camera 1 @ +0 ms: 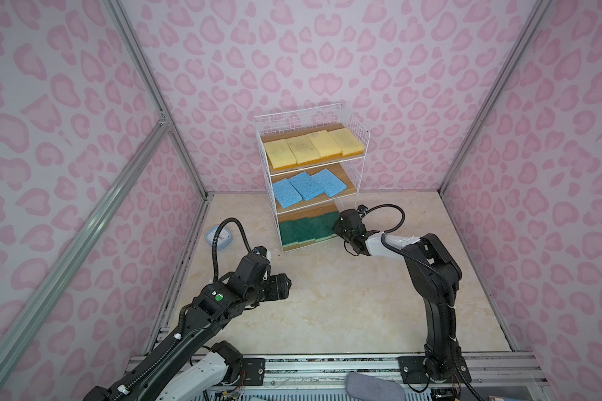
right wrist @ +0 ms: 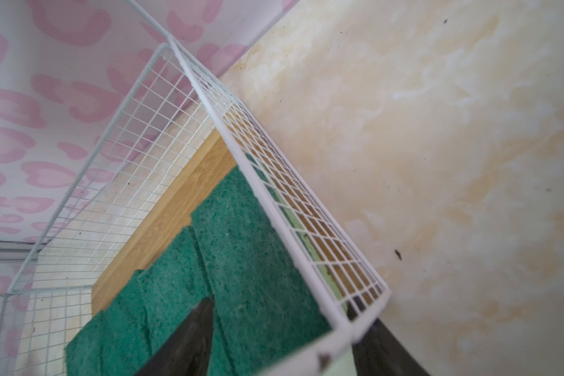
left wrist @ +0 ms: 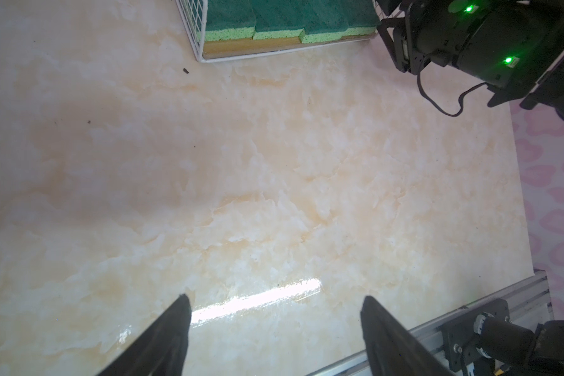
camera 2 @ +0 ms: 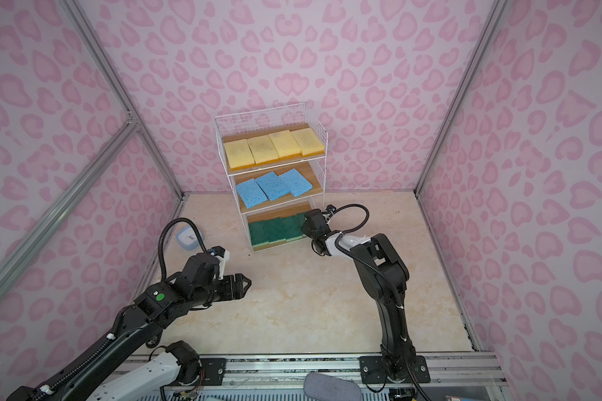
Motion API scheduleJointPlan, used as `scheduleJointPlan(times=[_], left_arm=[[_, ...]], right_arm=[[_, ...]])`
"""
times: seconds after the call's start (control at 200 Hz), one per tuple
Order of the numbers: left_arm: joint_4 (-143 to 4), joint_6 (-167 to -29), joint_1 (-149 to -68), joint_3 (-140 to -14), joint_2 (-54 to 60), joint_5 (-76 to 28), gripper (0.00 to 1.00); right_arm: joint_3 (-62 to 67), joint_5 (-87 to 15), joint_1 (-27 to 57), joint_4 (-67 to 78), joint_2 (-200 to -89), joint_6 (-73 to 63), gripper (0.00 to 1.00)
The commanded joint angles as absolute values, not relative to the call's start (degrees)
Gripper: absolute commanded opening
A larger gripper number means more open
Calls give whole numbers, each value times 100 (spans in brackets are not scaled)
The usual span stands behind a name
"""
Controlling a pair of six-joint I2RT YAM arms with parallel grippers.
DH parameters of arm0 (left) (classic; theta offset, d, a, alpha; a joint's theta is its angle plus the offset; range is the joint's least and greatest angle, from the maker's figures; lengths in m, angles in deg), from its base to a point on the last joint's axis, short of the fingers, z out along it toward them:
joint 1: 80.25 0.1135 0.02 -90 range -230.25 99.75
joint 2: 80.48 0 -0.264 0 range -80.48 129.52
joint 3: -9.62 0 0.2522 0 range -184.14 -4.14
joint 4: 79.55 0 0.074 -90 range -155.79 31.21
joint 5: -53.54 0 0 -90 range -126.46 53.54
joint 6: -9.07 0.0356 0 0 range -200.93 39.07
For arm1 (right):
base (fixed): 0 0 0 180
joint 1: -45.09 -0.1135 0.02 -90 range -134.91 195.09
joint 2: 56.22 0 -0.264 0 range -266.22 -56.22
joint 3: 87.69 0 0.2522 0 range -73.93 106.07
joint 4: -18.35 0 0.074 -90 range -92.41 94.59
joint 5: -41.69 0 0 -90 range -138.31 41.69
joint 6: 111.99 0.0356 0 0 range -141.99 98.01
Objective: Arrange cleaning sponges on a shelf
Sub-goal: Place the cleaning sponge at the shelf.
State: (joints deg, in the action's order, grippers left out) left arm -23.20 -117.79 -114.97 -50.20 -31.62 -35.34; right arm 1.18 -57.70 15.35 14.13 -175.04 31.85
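Pink blotch-patterned walls [camera 1: 327, 52] close in a pale marbled bench [camera 1: 327, 305], and the shelf [camera 1: 355, 125] stands at the back of it against the wall. The sponges are sorted one colour to a tier. Four yellow sponges [camera 1: 313, 145] are on top and three blue sponges [camera 1: 308, 185] in the middle. Four green sponges [camera 1: 306, 227] lie scourer-face up on the lowest board, seemingly overlapped to fit its width. None lies on the bench, so the arranging looks all but done.

The right claw [right wrist: 280, 301] sits at the bottom tier's front corner. Its fingers [right wrist: 189, 341] are apart and straddle the wire side – one over the end green sponge, one outside the grid, gripping nothing. The left claw [left wrist: 275, 298] hovers over bare bench, spread wide and empty – probably kept clear of the work. A small blue lidded container [camera 1: 226, 239] lies well apart from the shelf.
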Motion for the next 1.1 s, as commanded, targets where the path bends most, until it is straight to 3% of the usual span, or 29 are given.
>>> scheduleJointPlan(times=[0.0,0.44,0.625,0.795,0.955,1.06,1.095], left_arm=[[-2239,-11810,-11497,-5154,-3178,-3482,84],[-1765,-11779,-11479,-5614,-3323,-3919,84],[-1418,-11661,-11420,-6041,-3487,-4439,87],[-1235,-11740,-11378,-6357,-3989,-5554,93],[-1114,-11683,-11374,-6525,-4347,-6569,99],[-976,-11582,-11365,-6663,-4359,-7197,98],[-1030,-11512,-11367,-6653,-4349,-7391,98]], right_arm=[[-92,-5877,1526,1535,-17317,2809,70],[-924,-5447,1548,1499,-16291,2382,71],[-1515,-5011,1577,1218,-15169,1694,70],[-2101,-4533,1579,781,-13848,843,71],[-2861,-4690,1576,319,-12373,411,72],[-3256,-5031,1579,-147,-11415,221,85],[-3442,-5246,1576,-189,-11090,185,96]])
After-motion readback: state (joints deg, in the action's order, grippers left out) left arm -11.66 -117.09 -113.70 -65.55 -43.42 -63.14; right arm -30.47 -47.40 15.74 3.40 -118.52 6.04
